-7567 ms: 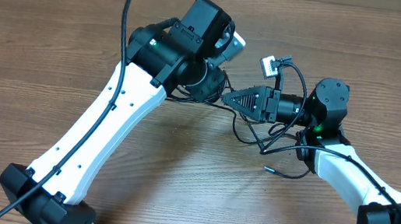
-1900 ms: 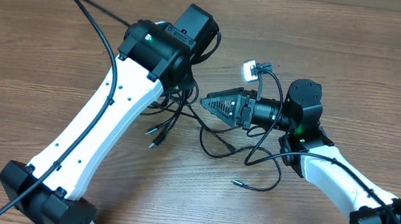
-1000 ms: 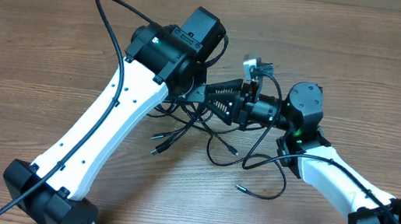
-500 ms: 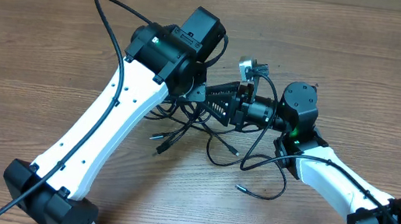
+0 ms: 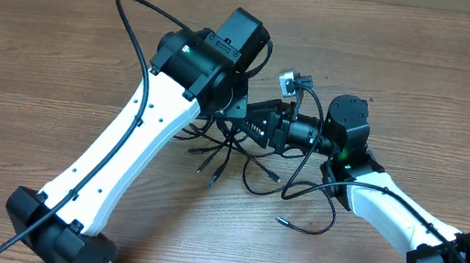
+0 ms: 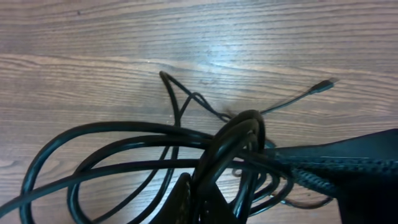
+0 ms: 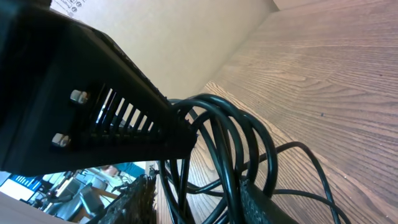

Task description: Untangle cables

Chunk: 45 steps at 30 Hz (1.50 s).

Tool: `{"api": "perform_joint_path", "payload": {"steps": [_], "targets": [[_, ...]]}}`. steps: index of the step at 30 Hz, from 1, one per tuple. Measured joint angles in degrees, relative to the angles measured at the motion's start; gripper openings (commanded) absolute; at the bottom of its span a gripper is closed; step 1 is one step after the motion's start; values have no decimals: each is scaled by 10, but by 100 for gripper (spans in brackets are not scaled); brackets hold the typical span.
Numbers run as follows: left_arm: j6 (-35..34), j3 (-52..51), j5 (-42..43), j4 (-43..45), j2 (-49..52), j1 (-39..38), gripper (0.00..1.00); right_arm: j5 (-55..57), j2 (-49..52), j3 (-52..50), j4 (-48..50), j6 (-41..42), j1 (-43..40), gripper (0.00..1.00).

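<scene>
Right jaws spread around the cables (image 7: 229, 163), clearest from right wrist; left jaws shut.

One wooden table (image 5: 26, 47) carries two white-and-black robot arms, a left arm (image 5: 117, 147) and a right arm (image 5: 391, 204), plus one tangle of thin black cables (image 5: 219, 143) (strands overlap too much to count, though at least three loose plug ends (image 5: 281, 219) show).
</scene>
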Motion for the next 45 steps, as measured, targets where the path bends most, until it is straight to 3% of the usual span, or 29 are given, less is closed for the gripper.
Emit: {"api": "perform_joint_path", "payload": {"steps": [9, 14, 18, 22, 25, 35, 45], "targets": [[0, 0, -9, 8, 0, 0, 4, 10, 0, 0, 0, 0, 14, 37], [0, 0, -16, 9, 0, -2, 4, 17, 0, 0, -4, -1, 14, 4], [0, 0, -17, 13, 0, -2, 4, 19, 0, 0, -4, 2, 14, 4], [0, 0, -17, 17, 0, -2, 4, 17, 0, 0, -3, 0, 14, 17], [0, 0, -17, 22, 0, -2, 4, 16, 0, 0, -1, -1, 14, 4], [-9, 0, -30, 22, 0, -2, 5, 20, 0, 0, -3, 3, 14, 4], [-234, 0, -123, -47, 0, -8, 4, 45, 0, 0, 6, 62, 28, 4]]}}
